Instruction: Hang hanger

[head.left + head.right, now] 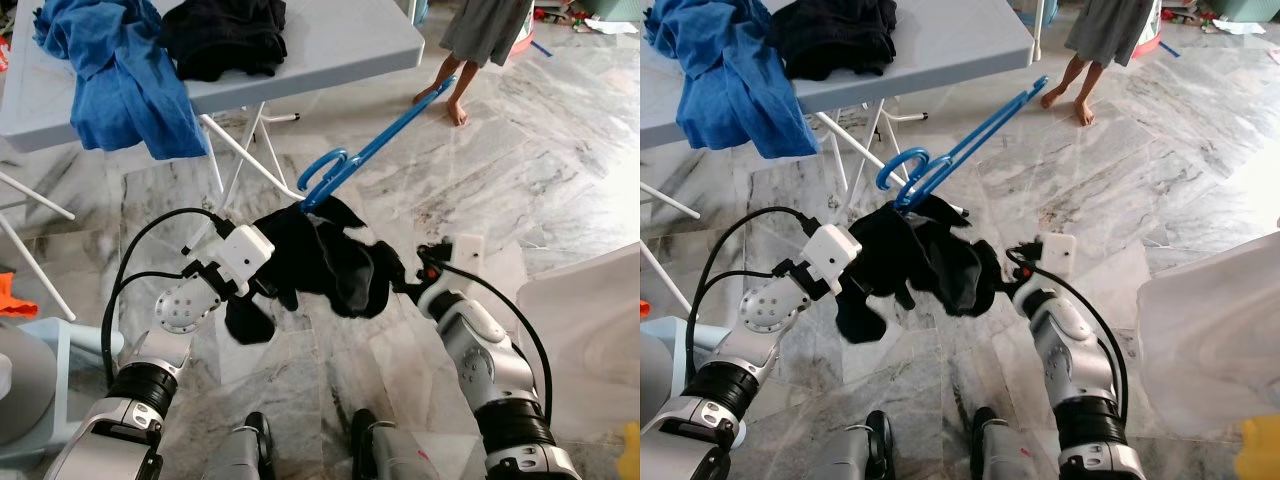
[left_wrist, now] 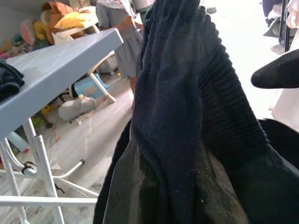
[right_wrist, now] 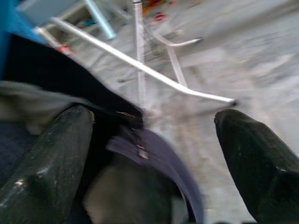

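Blue hanger (image 1: 375, 142) sticking up out of a bunched black garment (image 1: 320, 255) — held above the marble floor (image 1: 560, 170), between both arms. Left gripper (image 1: 268, 285) buried in cloth, grip impossible to tell. Right gripper (image 3: 152, 154) spread wide — cloth between its fingers (image 3: 44, 168), nothing clamped.

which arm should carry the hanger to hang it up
Left, probably. The left gripper is buried in the black garment below the blue hanger; the right gripper is open beside the cloth.
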Robot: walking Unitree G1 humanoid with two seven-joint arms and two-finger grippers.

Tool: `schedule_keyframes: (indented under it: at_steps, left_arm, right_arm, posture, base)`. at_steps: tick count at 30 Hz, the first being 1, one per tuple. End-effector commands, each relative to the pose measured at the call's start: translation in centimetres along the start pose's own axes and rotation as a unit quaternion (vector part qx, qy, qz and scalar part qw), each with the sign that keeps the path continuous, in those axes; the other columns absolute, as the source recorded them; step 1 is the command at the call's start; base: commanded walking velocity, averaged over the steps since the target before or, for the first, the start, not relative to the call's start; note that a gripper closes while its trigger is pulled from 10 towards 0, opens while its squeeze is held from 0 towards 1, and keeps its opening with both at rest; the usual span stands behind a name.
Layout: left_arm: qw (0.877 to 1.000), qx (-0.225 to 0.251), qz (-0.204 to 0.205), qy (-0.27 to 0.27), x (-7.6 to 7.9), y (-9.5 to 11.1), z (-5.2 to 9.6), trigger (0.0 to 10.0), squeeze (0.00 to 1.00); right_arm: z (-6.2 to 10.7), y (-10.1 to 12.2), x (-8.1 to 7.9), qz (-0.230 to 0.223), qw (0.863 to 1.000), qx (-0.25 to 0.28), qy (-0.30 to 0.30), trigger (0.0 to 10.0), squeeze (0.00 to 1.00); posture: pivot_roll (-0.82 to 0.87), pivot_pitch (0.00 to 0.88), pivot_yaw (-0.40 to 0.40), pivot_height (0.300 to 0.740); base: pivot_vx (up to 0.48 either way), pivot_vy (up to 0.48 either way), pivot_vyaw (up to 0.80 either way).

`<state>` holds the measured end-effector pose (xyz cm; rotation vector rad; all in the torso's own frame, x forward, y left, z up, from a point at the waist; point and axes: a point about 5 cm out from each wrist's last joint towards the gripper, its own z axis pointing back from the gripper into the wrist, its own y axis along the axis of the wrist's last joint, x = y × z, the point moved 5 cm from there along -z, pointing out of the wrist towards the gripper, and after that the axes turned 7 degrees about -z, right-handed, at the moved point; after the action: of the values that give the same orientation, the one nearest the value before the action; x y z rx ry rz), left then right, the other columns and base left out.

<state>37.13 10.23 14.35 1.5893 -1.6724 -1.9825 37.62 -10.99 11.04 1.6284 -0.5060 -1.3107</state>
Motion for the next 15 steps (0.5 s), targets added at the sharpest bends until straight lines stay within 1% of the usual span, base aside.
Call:
schedule_keyframes:
  at_steps: [1, 4, 5, 6, 8, 12, 13, 14, 15]
  left_arm:
    - [1.000, 0.019, -0.013, 0.008, -0.4, 1.0, -0.4, 0.0, 0.00]
    - [0.999, 0.025, -0.017, 0.020, -0.9, 1.4, -0.6, 0.0, 0.00]
    - [0.999, 0.032, -0.019, 0.028, -1.3, 1.8, -0.8, 0.0, 0.00]
    - [0.999, 0.032, -0.019, 0.028, -1.3, 1.8, -0.8, 0.0, 0.00]
    - [0.998, 0.047, -0.026, 0.042, -2.0, 2.7, -1.0, 0.0, 0.00]
    - [0.996, 0.059, -0.038, 0.056, -2.8, 3.5, -1.0, 0.0, 0.00]
    - [0.995, 0.066, -0.040, 0.063, -3.3, 3.9, -1.0, 0.0, 0.00]
    - [0.995, 0.066, -0.040, 0.063, -3.3, 3.9, -1.0, 0.0, 0.00]
    - [0.994, 0.072, -0.041, 0.067, -3.5, 4.4, -1.0, 0.0, 0.00]
  right_arm:
    - [0.3, -0.9, -0.6, -0.014, 1.000, -0.019, 0.021, 10.0, 0.00]
    - [0.6, -1.9, -1.4, -0.038, 0.997, -0.042, 0.046, 10.0, 0.00]
    - [0.9, -2.4, -1.6, -0.036, 0.996, -0.056, 0.051, 10.0, 0.00]
    - [0.9, -2.4, -1.6, -0.036, 0.996, -0.056, 0.051, 10.0, 0.00]
    - [1.3, -3.2, -0.8, -0.028, 0.997, -0.072, 0.031, 10.0, 0.00]
    - [1.4, -3.5, -0.2, -0.036, 0.996, -0.077, 0.014, 10.0, 0.00]
    - [1.4, -3.8, 0.2, -0.029, 0.996, -0.085, -0.001, 10.0, 0.00]
    - [1.4, -3.8, 0.2, -0.029, 0.996, -0.085, -0.001, 10.0, 0.00]
    - [1.3, -4.2, 0.7, -0.023, 0.995, -0.092, -0.015, 10.0, 0.00]
  posture:
    - [-0.11, 0.280, -0.032, 0.740]
    - [-0.11, 0.279, -0.040, 0.740]
    - [-0.11, 0.279, -0.043, 0.740]
    - [-0.11, 0.279, -0.043, 0.740]
    - [-0.11, 0.280, -0.045, 0.740]
    - [-0.11, 0.281, -0.045, 0.740]
    - [-0.11, 0.281, -0.045, 0.740]
    - [-0.11, 0.281, -0.045, 0.740]
    - [-0.11, 0.280, -0.044, 0.740]
  base:
    - [0.000, 0.000, 0.00]
    - [0.000, 0.000, 0.00]
    - [0.000, 0.000, 0.00]
    - [0.000, 0.000, 0.00]
    - [0.000, 0.000, 0.00]
    - [0.000, 0.000, 0.00]
    - [0.000, 0.000, 0.00]
    - [0.000, 0.000, 0.00]
    - [0.000, 0.000, 0.00]
